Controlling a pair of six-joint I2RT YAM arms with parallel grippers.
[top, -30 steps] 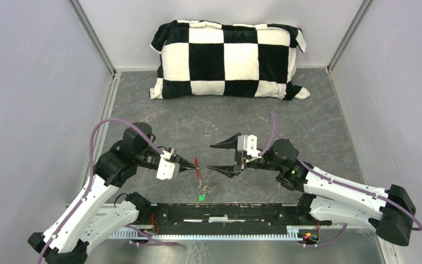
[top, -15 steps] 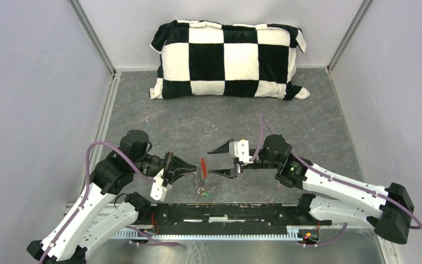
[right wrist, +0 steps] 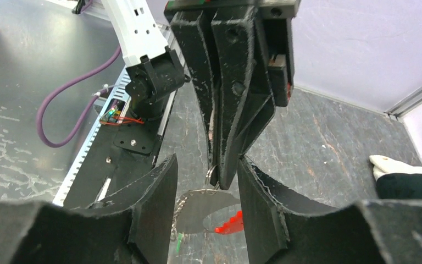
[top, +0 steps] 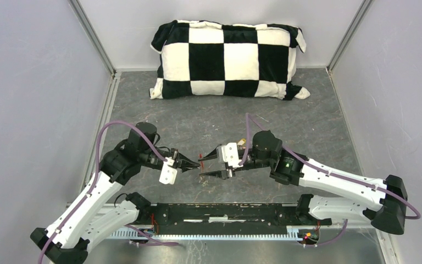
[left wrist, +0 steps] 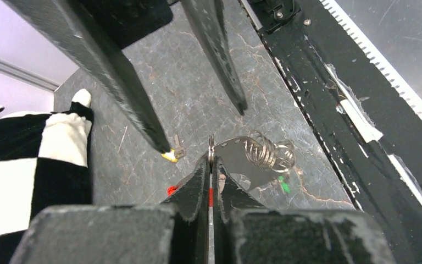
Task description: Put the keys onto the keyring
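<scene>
Left claw [top: 196,163] is seen clenched, both fingers pressed flat together on the keyring [left wrist: 211,144], which is pinched edge-on at the very tips and held up off the table [top: 318,115]. From the keyring a silver plate [left wrist: 235,158] and a short run of coiled links [left wrist: 268,154] are hung on the side toward the black rail [left wrist: 318,66]. The red tag [right wrist: 229,223] is seen just under the keyring, partly hidden by the plate. Right claw [right wrist: 205,165] is noted as closing: its jaws are still spread, with one finger [right wrist: 154,203] to each side of the keyring, and the tip of the left claw is taken in between them. Contact between those fingers and the keyring cannot be made out. The brass key [left wrist: 171,155] is seen well apart from the keyring, on the table by the back of the right claw. The green key [left wrist: 284,185] is shown only as a blurred green spot below the keyring, just past the coiled links; whether it is attached cannot be told. The checkered pillow [top: 228,58] is laid well apart from the keyring, at the far end of the table.
</scene>
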